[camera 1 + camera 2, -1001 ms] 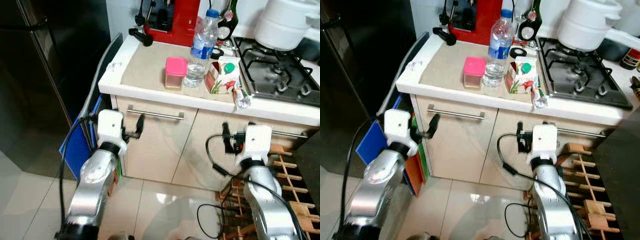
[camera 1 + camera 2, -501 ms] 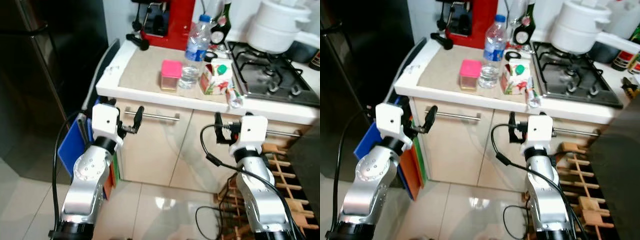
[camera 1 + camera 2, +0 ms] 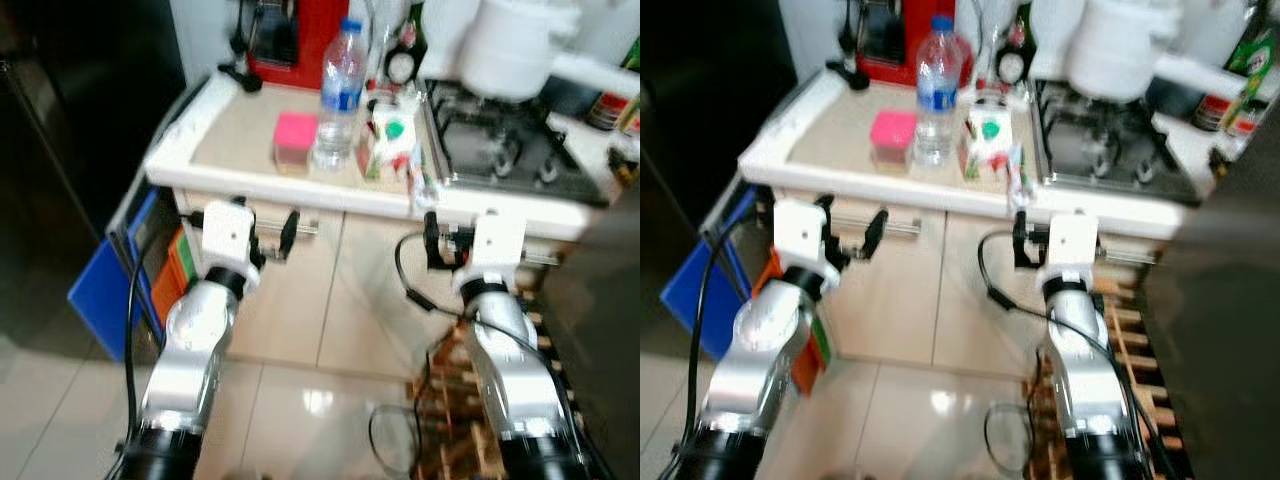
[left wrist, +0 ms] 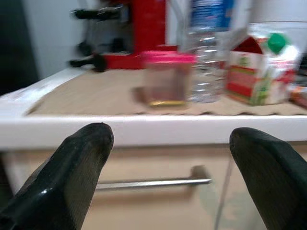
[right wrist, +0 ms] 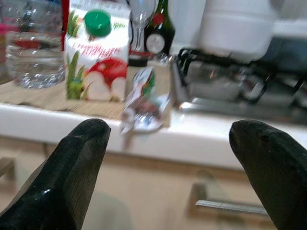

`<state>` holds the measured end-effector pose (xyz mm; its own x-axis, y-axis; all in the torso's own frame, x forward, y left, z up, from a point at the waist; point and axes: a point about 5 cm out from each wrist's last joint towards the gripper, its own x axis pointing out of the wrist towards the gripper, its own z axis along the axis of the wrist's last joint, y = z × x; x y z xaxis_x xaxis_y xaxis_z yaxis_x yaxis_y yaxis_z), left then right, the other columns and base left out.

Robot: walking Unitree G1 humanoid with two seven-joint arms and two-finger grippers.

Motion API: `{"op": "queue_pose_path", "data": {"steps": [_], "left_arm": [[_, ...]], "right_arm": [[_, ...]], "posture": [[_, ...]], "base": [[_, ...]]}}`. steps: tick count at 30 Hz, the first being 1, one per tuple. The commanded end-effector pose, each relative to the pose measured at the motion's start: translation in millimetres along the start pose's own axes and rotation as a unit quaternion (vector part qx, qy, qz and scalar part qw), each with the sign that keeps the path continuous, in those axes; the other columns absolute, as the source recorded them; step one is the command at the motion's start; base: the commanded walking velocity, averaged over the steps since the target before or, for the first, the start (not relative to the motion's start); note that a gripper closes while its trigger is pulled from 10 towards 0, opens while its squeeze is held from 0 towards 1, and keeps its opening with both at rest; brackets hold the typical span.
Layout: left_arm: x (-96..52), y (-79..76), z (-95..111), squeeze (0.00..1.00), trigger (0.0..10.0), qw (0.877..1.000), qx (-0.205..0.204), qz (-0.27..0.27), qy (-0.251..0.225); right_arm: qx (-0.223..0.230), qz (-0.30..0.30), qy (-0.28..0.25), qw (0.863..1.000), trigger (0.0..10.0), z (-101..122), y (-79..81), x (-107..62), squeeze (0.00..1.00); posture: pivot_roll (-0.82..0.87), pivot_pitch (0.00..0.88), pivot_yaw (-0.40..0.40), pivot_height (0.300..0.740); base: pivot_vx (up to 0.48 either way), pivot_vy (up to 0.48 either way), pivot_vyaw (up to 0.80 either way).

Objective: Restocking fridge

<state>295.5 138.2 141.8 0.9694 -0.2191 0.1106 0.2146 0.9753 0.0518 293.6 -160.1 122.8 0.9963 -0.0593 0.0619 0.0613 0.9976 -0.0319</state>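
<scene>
Items to restock: the pink-lidded jar, water bottle and juice carton stand upright in a close row on the counter, near its front edge. A small wrapped packet lies flat at the edge, just beside the carton.
Direction from grippers: you see all items ahead of both grippers; both sit slightly above counter level, in front of the cabinet doors.
Nearer arm: judge the left gripper nearer the jar and bottle, the right gripper nearer the carton and packet.
Long axis: bottle and carton stand vertical; the packet's length runs roughly front to back.
Left gripper state: fingers spread wide, holding nothing.
Right gripper state: fingers spread wide, holding nothing.
Fridge: the dark fridge stands to the left of the counter, door closed.
Change from earlier frame: the whole view has shifted, so the camera has moved; the items keep their arrangement, and both grippers remain raised and empty.
</scene>
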Motion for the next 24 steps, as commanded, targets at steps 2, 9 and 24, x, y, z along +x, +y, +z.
{"op": "queue_pose_path", "data": {"steps": [2, 9, 24], "left_arm": [[2.1, 9.4, 0.9, 0.00, 10.0, 1.000, -0.011, 0.023, 0.003], [4.1, 9.1, 5.3, 0.00, 10.0, 1.000, 0.003, 0.005, -0.006], [16.0, 5.1, 24.3, 0.00, 10.0, 0.999, 0.004, 0.043, -0.024]], "right_arm": [[0.025, -0.020, 0.011, 0.999, 10.0, -3.7, -6.2, 0.7, 0.00], [0.006, -0.005, 0.006, 1.000, 10.0, -4.3, -1.6, 2.9, 0.00], [0.028, -0.047, -0.026, 0.998, 10.0, 12.8, -7.0, 11.3, 0.00]], "posture": [[0.00, 0.000, -0.058, 0.710], [0.00, 0.000, -0.058, 0.710], [0.01, 0.000, -0.055, 0.710]], "base": [[0.000, 0.000, 0.00], [0.000, 0.381, -0.11], [0.000, 0.095, -0.15]]}}
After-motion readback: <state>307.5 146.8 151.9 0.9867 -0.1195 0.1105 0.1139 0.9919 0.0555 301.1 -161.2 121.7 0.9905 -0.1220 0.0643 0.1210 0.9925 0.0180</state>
